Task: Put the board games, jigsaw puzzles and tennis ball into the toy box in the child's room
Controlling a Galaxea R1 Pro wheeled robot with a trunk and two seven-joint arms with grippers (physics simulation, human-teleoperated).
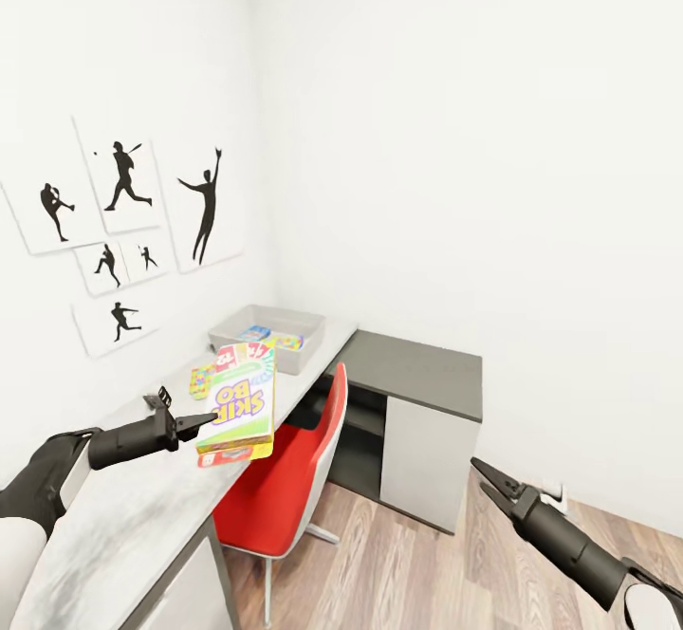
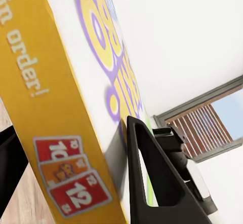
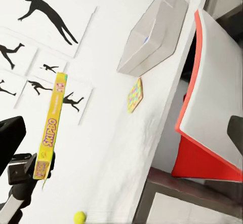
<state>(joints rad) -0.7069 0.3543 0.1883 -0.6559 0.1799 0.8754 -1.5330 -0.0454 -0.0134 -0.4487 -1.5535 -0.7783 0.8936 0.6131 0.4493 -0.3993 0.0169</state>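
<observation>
My left gripper is shut on the edge of the SKIP BO board game, holding it in the air over the table. In the left wrist view the box sits between both fingers. The toy box stands at the table's far end, with a blue box and a multicolour tile inside. One jigsaw puzzle lies on the table before it. The right wrist view shows the toy box, the jigsaw puzzle, the held game and the tennis ball. My right gripper hangs open and empty over the floor.
A red chair is pushed against the table's edge, below the held box. A low dark grey cabinet with a white front fills the corner to the right. Silhouette pictures hang on the left wall. Wood floor lies to the right.
</observation>
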